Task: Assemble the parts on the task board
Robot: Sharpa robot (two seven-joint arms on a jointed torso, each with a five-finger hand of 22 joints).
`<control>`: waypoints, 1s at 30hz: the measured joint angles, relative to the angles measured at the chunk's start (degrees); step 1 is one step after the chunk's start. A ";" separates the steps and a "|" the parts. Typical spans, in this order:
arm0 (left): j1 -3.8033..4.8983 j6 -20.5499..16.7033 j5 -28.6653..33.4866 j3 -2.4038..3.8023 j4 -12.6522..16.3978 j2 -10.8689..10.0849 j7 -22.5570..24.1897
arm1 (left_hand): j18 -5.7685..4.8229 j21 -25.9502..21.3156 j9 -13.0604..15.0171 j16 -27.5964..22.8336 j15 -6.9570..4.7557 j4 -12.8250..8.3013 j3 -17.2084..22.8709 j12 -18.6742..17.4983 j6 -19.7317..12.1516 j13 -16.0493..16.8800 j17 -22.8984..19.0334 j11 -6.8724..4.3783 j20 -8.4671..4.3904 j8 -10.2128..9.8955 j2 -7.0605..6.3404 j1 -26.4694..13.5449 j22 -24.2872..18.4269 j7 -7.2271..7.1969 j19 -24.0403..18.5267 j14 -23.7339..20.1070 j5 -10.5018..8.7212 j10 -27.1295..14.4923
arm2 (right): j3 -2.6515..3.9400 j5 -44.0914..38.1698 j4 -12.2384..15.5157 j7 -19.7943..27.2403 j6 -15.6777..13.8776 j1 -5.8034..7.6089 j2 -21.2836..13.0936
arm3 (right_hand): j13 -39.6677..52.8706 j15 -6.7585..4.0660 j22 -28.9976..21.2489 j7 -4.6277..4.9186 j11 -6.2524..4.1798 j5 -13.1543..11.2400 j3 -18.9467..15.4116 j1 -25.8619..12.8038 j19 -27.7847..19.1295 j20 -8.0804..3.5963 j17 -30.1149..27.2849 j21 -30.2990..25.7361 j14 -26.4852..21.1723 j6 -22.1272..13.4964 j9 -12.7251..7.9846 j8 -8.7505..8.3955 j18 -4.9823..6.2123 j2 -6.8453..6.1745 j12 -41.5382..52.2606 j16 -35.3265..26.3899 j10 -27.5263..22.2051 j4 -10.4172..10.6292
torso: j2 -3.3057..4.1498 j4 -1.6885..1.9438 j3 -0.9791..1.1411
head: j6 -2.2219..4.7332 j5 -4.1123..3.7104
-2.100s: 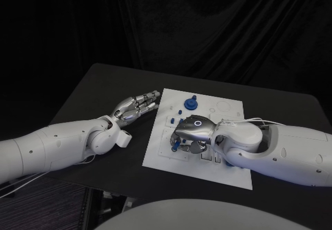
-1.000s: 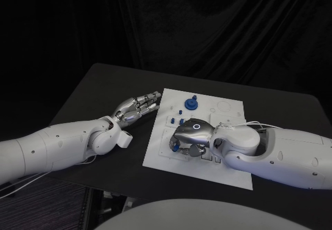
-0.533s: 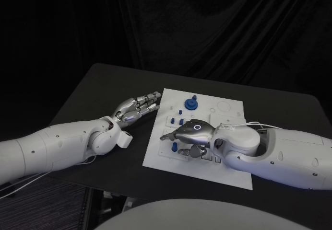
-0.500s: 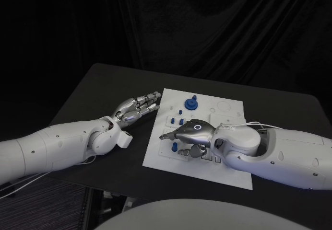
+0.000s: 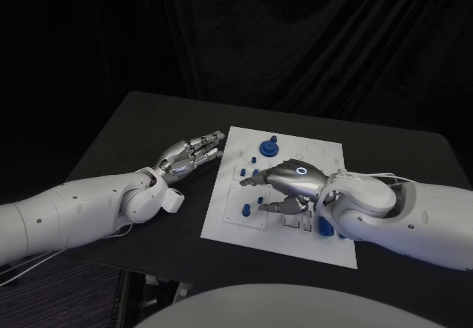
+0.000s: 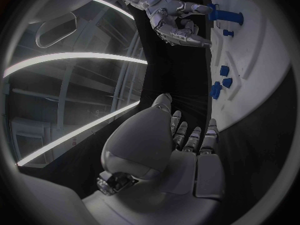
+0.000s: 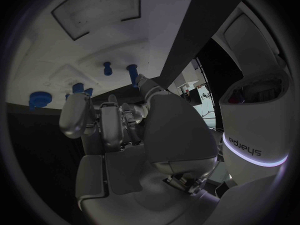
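Currently the right hand (image 5: 284, 183) hovers low over the middle of the white task board (image 5: 330, 251), fingers curled with nothing visibly grasped, though I cannot tell for sure; to seat a part well it should come down straight over a blue piece and pinch it squarely. Roughly six small blue parts (image 5: 249, 203) and one tall blue knob (image 5: 270, 146) sit on the board, while the left hand (image 5: 189, 154) hovers loosely spread and unladen above the black table (image 5: 128, 130) beside the board's edge.
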 measured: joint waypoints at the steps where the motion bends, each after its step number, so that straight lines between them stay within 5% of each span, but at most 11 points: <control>1: 0.00 -0.09 0.00 0.00 0.09 -0.05 0.00 | 0.00 0.00 0.00 0.00 -0.13 0.00 0.00 0.00 0.00 0.00 0.00 0.00 0.00 0.00 0.00 0.00 -0.24 0.00 0.00 -0.13 0.00 0.00 | 0.00 0.89 0.42 0.17 -0.71 0.63 -0.92 | 0.05 0.26 0.00 0.58 -0.06 0.82 0.11 0.67 0.30 0.19 0.40 0.66 0.26 1.66 0.20 0.41 0.00 0.67 1.02 0.41 0.54 -0.47 | 0.00 0.00 0.00 | 0.00 -0.14; 4: 0.00 -0.84 0.00 0.00 0.63 -0.28 0.00 | 0.00 0.00 0.00 0.00 -2.77 0.56 -0.05 1.02 0.21 0.03 -0.10 0.51 -2.59 0.00 0.12 -0.22 -1.20 0.11 -0.77 -0.85 0.52 0.38 | 0.10 4.35 1.98 0.46 -2.62 3.17 -4.52 | 1.79 -0.46 0.00 3.18 -1.21 3.64 0.87 2.03 1.48 -0.25 1.81 3.05 0.90 12.15 2.24 4.01 -0.01 2.03 6.40 1.79 7.41 -1.35 | -0.02 -0.02 0.02 | 0.00 -0.55; 6: -0.02 -1.63 0.00 -0.01 1.09 -0.42 0.00 | 0.00 0.00 0.00 0.00 -4.29 1.28 -0.35 1.86 0.01 0.11 -0.18 1.14 -4.47 0.00 -0.32 -0.66 -1.61 -1.34 -0.92 -1.02 0.89 0.51 | 0.15 6.55 2.77 0.45 -3.20 4.60 -6.79 | 3.30 -1.58 -0.01 3.86 -2.51 4.52 1.15 2.34 2.22 -0.83 2.58 4.50 0.93 15.86 3.16 5.90 -0.01 2.31 9.87 2.49 11.58 -1.63 | -0.05 -0.05 0.04 | 0.00 -0.79; 9: -0.02 -3.31 0.00 -0.01 1.94 -0.72 0.00 | -0.08 0.00 0.00 0.00 -6.06 2.04 -1.31 2.99 0.52 0.20 -0.25 0.58 -7.43 0.00 -0.35 -2.32 -2.21 -1.96 -1.04 -1.13 1.11 0.84 | 0.12 9.90 3.93 0.04 -3.36 6.34 -10.33 | 8.73 -3.73 -0.01 3.02 -4.96 4.56 1.12 2.40 2.54 -3.04 2.73 5.14 0.94 18.70 5.26 9.24 0.00 2.37 18.63 2.61 15.41 -1.60 | -0.12 -0.15 0.11 | 0.00 -1.25; 10: -0.02 -4.00 0.00 -0.01 2.21 -0.84 0.00 | -0.96 -0.04 0.00 0.00 -6.07 1.97 -1.54 3.12 0.52 0.20 -0.26 0.39 -7.85 0.00 -0.37 -2.35 -3.10 -1.96 -1.43 -1.15 1.11 0.80 | 0.10 11.01 4.23 -0.31 -3.24 6.78 -11.52 | 10.37 -4.21 -0.01 2.67 -5.55 4.56 0.89 2.40 2.55 -3.47 2.69 5.34 0.95 19.04 5.82 10.11 0.00 2.37 21.08 2.61 16.21 -1.37 | -0.13 -0.19 0.13 | 0.00 -1.44; 15: -0.02 -6.17 0.00 0.01 3.00 -1.32 0.01 | -2.73 -1.43 -0.19 0.00 -6.77 2.03 -2.52 3.12 -1.38 0.20 -0.29 -0.46 -10.29 -0.31 -0.06 -3.27 -10.16 -2.70 -3.88 -1.22 1.11 0.35 | 0.03 13.98 4.93 -2.64 -1.39 7.67 -15.21 | 19.44 -5.28 -0.01 1.41 -7.23 4.56 0.66 1.44 2.88 -4.58 2.47 5.87 0.92 18.83 9.12 14.55 0.00 2.36 32.33 2.37 18.60 0.15 | -0.21 -0.33 0.15 | 0.00 -2.02; 17: -0.02 -7.04 -0.01 0.01 3.39 -1.53 0.01 | -3.70 -1.70 -0.77 0.00 -6.77 2.03 -3.21 1.99 -6.44 0.09 -0.30 -0.99 -11.11 -0.97 0.43 -3.83 -12.47 -6.04 -4.71 -1.22 0.75 -0.43 | 0.02 14.97 4.92 -4.49 0.32 7.85 -16.48 | 31.80 -6.10 -0.01 0.46 -8.12 4.56 0.19 0.41 2.98 -5.46 2.50 6.02 0.90 19.00 10.98 16.79 -0.01 2.17 42.09 2.37 25.78 0.78 | -0.23 -0.38 0.14 | 0.00 -2.38; 20: -0.01 -8.07 -0.06 0.02 4.05 -1.93 0.00 | -3.66 -1.87 -1.07 0.00 -7.14 2.07 -4.33 -0.26 -11.00 -0.27 -0.30 -2.74 -11.83 -1.31 1.01 -5.39 -14.60 -11.46 -5.43 -1.17 -0.47 -1.88 | -0.01 15.96 4.87 -7.60 3.41 7.87 -17.67 | 42.80 -6.14 -0.01 -0.06 -8.53 4.88 -0.35 -0.97 2.92 -5.68 2.92 6.02 0.94 19.04 12.76 18.70 0.00 2.12 50.19 2.37 31.51 1.65 | -0.26 -0.41 0.08 | 0.00 -3.14; 23: 0.14 -8.91 -0.11 0.00 4.75 -2.34 0.00 | -3.65 -2.01 -1.42 0.00 -7.18 2.09 -5.51 -1.51 -14.36 -0.37 -0.30 -3.81 -11.91 -1.56 1.84 -6.22 -15.50 -14.99 -5.51 -1.22 -0.83 -2.37 | 0.00 16.67 4.89 -10.77 6.35 7.51 -18.72 | 46.70 -6.34 -0.01 -0.25 -8.61 4.88 -0.43 -1.32 2.61 -5.99 2.36 4.93 1.05 18.58 13.52 19.26 0.00 1.98 52.58 1.83 32.78 1.87 | -0.34 -0.47 -0.02 | 0.00 -3.89; 27: 0.97 -9.53 -0.18 0.02 5.43 -2.44 0.00 | -3.64 -2.01 -1.46 0.00 -6.54 2.06 -5.87 -2.00 -15.47 -0.47 -0.29 -3.70 -10.44 -1.56 2.17 -6.55 -15.92 -15.87 -5.49 -1.23 -0.83 -2.51 | -0.01 17.29 5.14 -14.50 8.74 6.22 -19.70 | 56.07 -6.50 -0.02 -0.23 -8.62 4.16 -0.90 -2.14 2.49 -6.11 1.80 3.74 0.90 18.24 14.37 19.82 0.00 1.40 58.14 1.30 36.53 2.34 | -0.47 -0.65 -0.06 | 0.00 -4.77; 30: 1.35 -9.64 -0.22 0.07 5.46 -2.20 0.00 | -3.64 -2.01 -1.46 0.00 -6.21 2.06 -5.87 -2.00 -15.69 -0.47 -0.29 -3.46 -9.38 -1.56 2.26 -6.51 -15.92 -15.65 -5.53 -1.14 -0.59 -2.51 | -0.05 17.64 5.61 -17.16 9.80 5.19 -19.94 | 66.34 -6.50 -0.02 -0.44 -8.71 1.64 -2.47 -6.25 2.99 -6.45 3.45 5.09 0.90 18.46 15.36 20.97 0.00 1.48 65.72 2.81 43.25 5.21 | -0.52 -0.74 -0.06 | 0.00 -5.44</control>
